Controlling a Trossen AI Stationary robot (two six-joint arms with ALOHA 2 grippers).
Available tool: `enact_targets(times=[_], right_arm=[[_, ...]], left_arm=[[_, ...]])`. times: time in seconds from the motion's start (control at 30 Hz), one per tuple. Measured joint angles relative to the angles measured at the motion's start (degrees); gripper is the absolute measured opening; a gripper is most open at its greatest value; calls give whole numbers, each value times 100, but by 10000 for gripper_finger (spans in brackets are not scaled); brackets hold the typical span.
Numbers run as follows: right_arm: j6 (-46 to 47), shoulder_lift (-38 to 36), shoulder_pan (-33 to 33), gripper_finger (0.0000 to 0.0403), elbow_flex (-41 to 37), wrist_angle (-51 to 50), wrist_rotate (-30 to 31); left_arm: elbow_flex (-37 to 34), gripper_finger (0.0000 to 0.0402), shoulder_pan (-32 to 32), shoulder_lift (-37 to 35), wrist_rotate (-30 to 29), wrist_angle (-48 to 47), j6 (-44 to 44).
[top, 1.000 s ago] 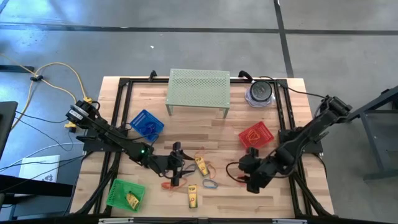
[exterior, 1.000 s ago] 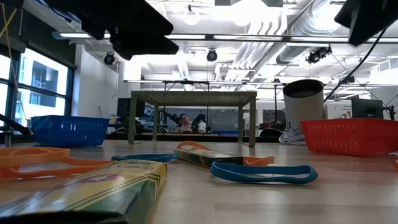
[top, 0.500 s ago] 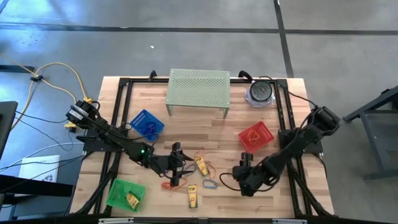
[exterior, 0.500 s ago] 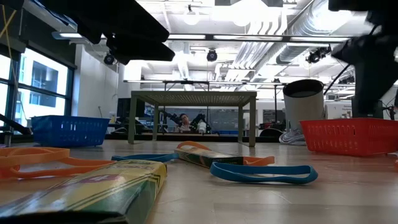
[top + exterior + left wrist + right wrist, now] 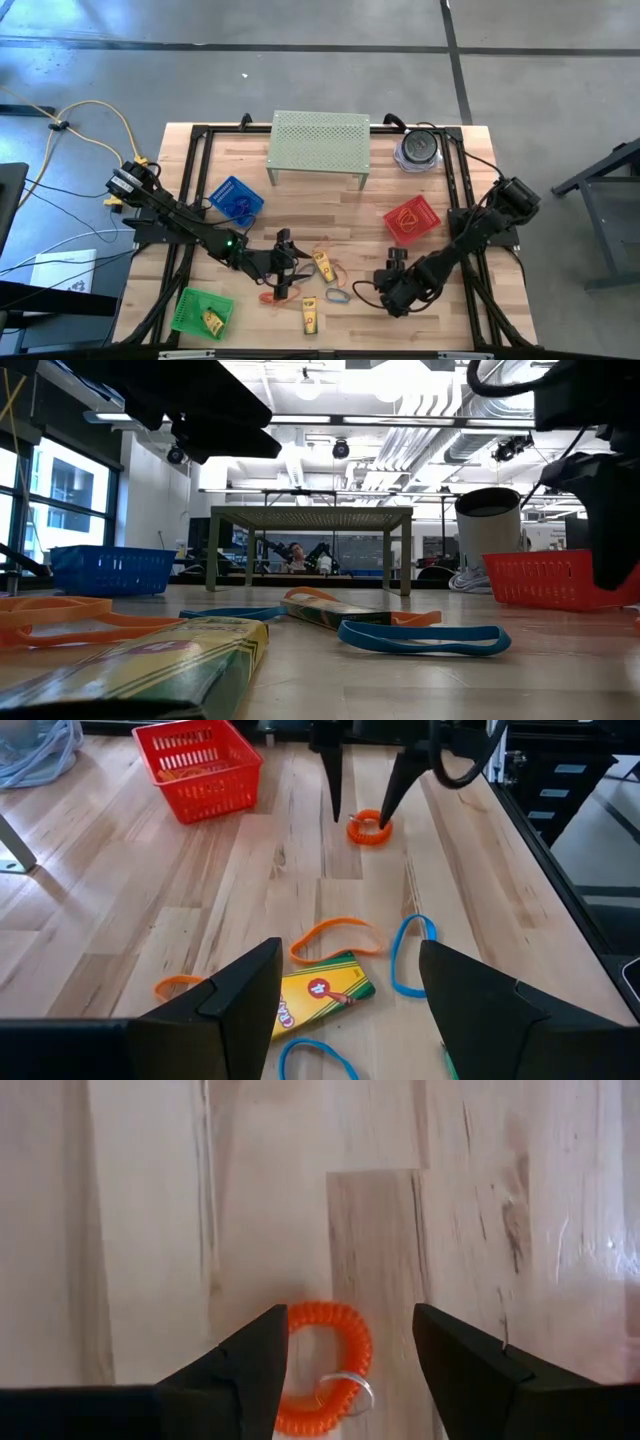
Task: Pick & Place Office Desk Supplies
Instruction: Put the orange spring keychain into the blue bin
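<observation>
Orange coil: on the bench, between the right pincer's open fingers, not gripped.
Left pincer: open, empty, over the crayon box.
Sorted: items in red, blue, green baskets.
Left: bands, boxes loose mid-bench.

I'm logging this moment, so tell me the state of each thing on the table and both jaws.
Right gripper: jaws open, straddling the orange coil loop.
Orange coil loop: flat on the table, not gripped.
Left gripper: jaws open, empty, above the crayon box.
Crayon box: lying flat.
Red basket: upright, orange loop inside.
Green basket: upright, yellow box inside.
</observation>
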Motion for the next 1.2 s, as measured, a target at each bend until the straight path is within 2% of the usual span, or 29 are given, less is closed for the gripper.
enact_targets(times=[0.17,1.2], right_arm=[[48,0,-11,203,0,-386,-74],[107,20,-16,203,-192,-125,33]], left_arm=[[0,230,0,0,0,0,2],[0,230,0,0,-2,0,63]])
